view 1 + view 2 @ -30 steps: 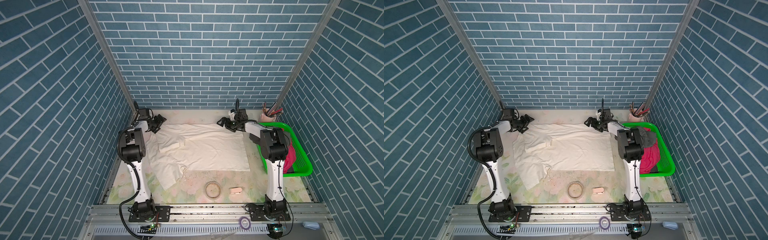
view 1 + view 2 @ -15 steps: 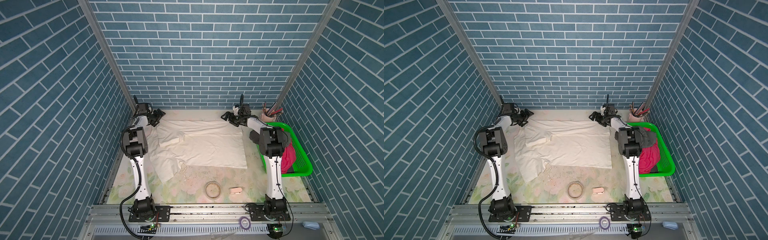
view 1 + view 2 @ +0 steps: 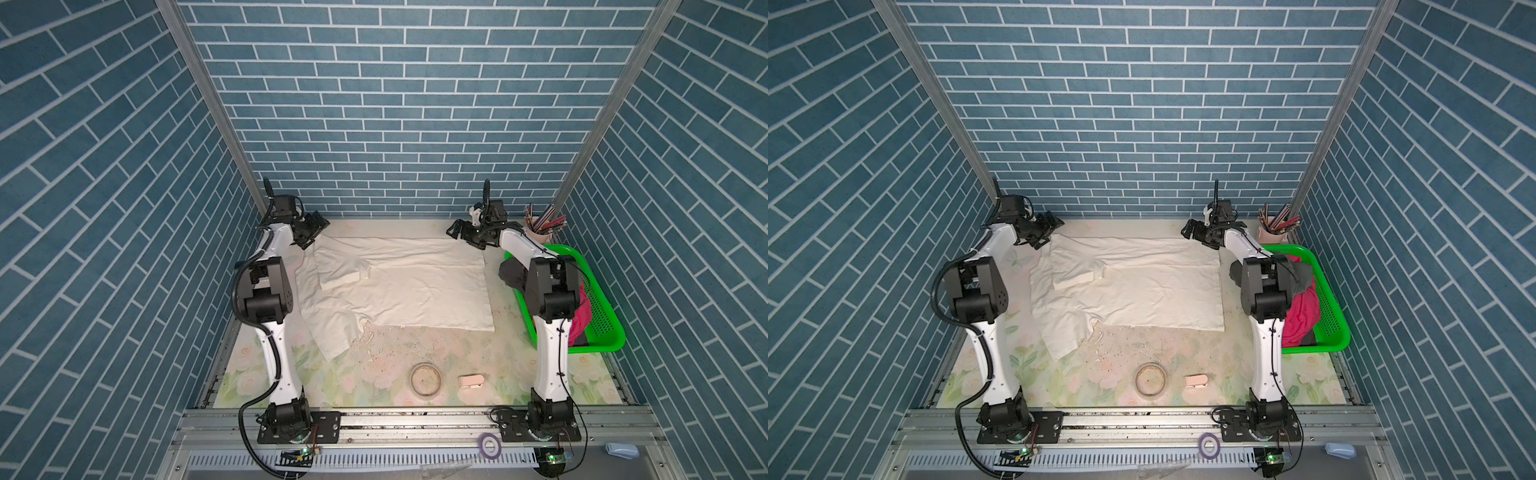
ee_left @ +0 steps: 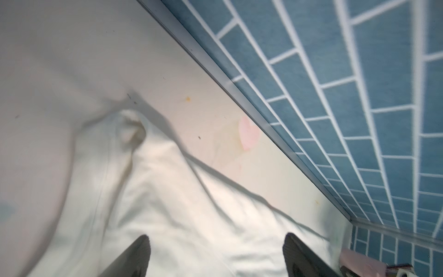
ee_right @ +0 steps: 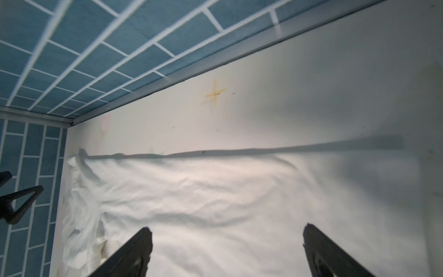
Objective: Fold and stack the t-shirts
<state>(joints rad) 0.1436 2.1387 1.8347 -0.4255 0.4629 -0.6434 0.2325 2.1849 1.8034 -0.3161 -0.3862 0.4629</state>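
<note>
The cream-white t-shirt lies spread flat over the far half of the table, with a flap folded onto it near its far left corner and a loose part trailing off front-left. My left gripper hovers open at the shirt's far left corner, with cloth below its fingers and nothing between them. At the far right corner my right gripper is also open and empty. A dark grey t-shirt and a magenta t-shirt lie in the basket.
The green mesh basket stands at the right edge behind my right arm. A pink cup of pencils is in the far right corner. A ring and a small pink object lie near the front. The back wall is close behind both grippers.
Both grippers have moved farther toward the back wall and slightly outward. The cream-white shirt now lies a little farther back, its far edge straighter.
</note>
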